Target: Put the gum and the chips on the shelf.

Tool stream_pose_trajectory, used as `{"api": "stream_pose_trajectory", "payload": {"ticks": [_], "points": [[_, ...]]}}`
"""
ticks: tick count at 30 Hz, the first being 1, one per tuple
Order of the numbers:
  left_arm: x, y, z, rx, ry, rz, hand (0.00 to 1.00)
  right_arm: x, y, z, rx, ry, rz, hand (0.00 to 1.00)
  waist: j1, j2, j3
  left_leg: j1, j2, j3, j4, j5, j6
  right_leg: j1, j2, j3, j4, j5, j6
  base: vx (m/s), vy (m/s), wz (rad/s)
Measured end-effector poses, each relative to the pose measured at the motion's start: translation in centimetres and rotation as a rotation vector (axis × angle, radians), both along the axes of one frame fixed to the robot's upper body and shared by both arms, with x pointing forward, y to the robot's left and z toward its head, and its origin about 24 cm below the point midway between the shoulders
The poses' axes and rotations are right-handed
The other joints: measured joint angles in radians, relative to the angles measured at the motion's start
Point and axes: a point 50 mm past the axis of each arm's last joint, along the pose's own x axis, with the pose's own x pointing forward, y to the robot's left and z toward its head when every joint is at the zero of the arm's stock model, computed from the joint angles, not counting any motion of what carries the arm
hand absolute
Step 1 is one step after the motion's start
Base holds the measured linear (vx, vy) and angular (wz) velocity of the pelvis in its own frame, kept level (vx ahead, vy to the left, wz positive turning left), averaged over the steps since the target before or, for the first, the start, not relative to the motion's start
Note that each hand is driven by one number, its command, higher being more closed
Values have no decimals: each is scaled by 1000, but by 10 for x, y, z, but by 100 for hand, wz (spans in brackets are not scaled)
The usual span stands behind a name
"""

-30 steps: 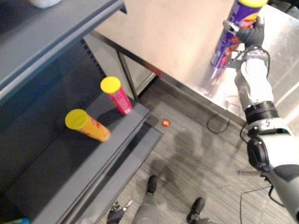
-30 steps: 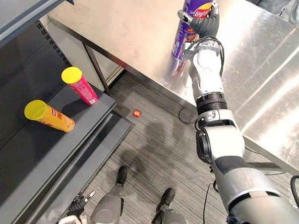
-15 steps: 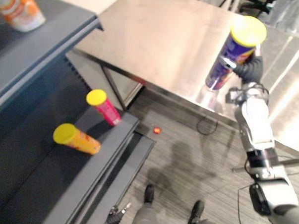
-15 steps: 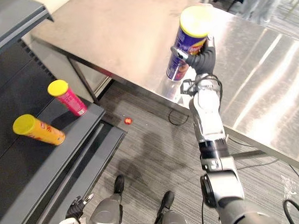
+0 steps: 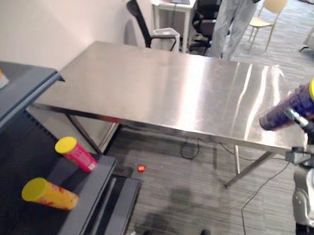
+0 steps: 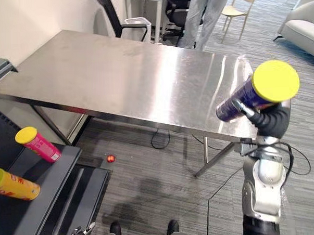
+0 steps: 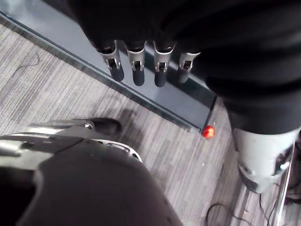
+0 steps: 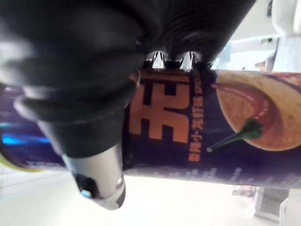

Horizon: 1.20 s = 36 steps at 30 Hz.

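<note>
Chips can [image 6: 238, 102]; axis tilted, lid [image 6: 275, 81] up-right; right hand [image 6: 272, 122] fingers wrapped round it

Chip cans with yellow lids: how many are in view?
3: purple can in the right hand; pink can and orange can on the shelf. Others may be hidden.

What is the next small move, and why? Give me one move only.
Probably swing the purple chips can leftward toward the shelf. The right hand is curled round it, holding it tilted by the table on the robot's right, while the shelf, with a pink can and a yellow can, is far left.
</note>
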Motion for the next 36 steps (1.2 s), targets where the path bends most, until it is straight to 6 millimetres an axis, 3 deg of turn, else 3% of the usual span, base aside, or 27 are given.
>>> {"api": "stream_pose_trajectory", "payload": {"ticks": [5, 13, 18, 21, 23, 25, 27, 28, 29, 30, 32, 33, 34, 35, 36], "points": [[-8, -4, -2, -16, 21, -2, 0, -14, -11, -18, 52, 64, -77, 100, -11, 18, -19, 34, 0, 43, -1, -14, -2, 2, 2, 45, 1, 3, -2, -8, 1, -27], [-12, -4, -2, -21, 29, 0, 0, -17, -11, -28, 108, 81, -107, 100, -25, 18, -28, 48, -2, 55, 23, -30, 1, -2, -2, 61, 51, -13, -7, 18, 6, -5], [-11, -5, -2, -44, 20, 17, 0, -12, 2, -44, 168, 137, -60, 100, -27, 29, 5, -59, 32, -15, 300, -176, 1, -39, -30, 16, 276, -150, -9, -19, -10, 30], [-9, -4, -2, -52, 1, 56, 0, -5, 17, -46, 195, 138, 21, 100, -22, 32, 25, -126, 42, -92, 376, -195, -5, -51, -35, -52, 341, -195, -21, -39, -61, 71], [-8, -2, -1, -51, -12, 72, 0, 3, 28, -44, 209, 124, 80, 100, -17, 41, 47, -172, 45, -161, 381, -171, -15, -51, -30, -121, 351, -203, -33, -38, -132, 109], [0, -4, 1, -52, -37, 69, 0, 17, 38, -35, 214, 84, 137, 100, 4, 50, 75, -211, 34, -252, 311, -88, -30, -65, -31, -226, 371, -218, -57, -71, -169, 134], [2, -8, 0, -60, -47, 75, 0, 26, 41, -29, 216, 61, 153, 100, 26, 69, 87, -222, 29, -261, 215, 4, -26, -75, -36, -295, 391, -234, -84, -178, -192, 208], [3, -18, -3, -92, -45, 110, 0, 33, 30, -22, 211, 35, 97, 100, 32, 108, 117, -250, 125, 146, 200, -58, 156, -14, -82, -562, 319, -234, -122, -272, -273, 343], [-9, -22, -5, -111, -16, 144, 0, 34, 29, -20, 207, 35, 98, 100, 32, 111, 118, -232, 135, 233, 280, -42, 136, -10, -98, -591, 310, -238, -122, -260, -268, 327], [-14, -24, -6, -116, -5, 153, 0, 34, 30, -19, 205, 30, 100, 100, 33, 119, 119, -210, 136, 248, 281, -33, 124, -10, -98, -602, 307, -238, -121, -85, -100, 80], [-30, -29, -7, -129, 32, 179, 0, 34, 30, -20, 209, 31, 100, 100, 43, 157, 113, -124, 156, 283, 267, -2, 97, -22, -81, -656, 322, -232, -125, -47, -7, 43], [-27, -29, -7, -130, 24, 177, 0, 33, 27, -21, 217, 28, 82, 100, 36, 162, 109, -134, 156, 303, 238, 18, 92, -27, -84, -684, 331, -234, -128, -88, 23, 80], [-22, -28, -6, -129, 6, 175, 0, 31, 22, -21, 236, 22, 48, 100, 24, 164, 100, -138, 128, 311, 152, 92, 70, -27, -93, -735, 325, -233, -129, -84, 15, 145], [-13, -25, -5, -128, -26, 197, 0, 28, 17, -24, 260, 19, 12, 100, 1, 143, 103, -142, 111, 316, 200, 50, 92, -10, -105, -802, 305, -220, -124, -102, 17, 165], [-14, -24, -6, -131, -21, 218, 0, 26, 17, -26, 259, 30, 8, 100, 3, 146, 100, -130, 122, 342, 246, -4, 60, 12, -108, -844, 319, -217, -124, -43, 45, 142]]}}
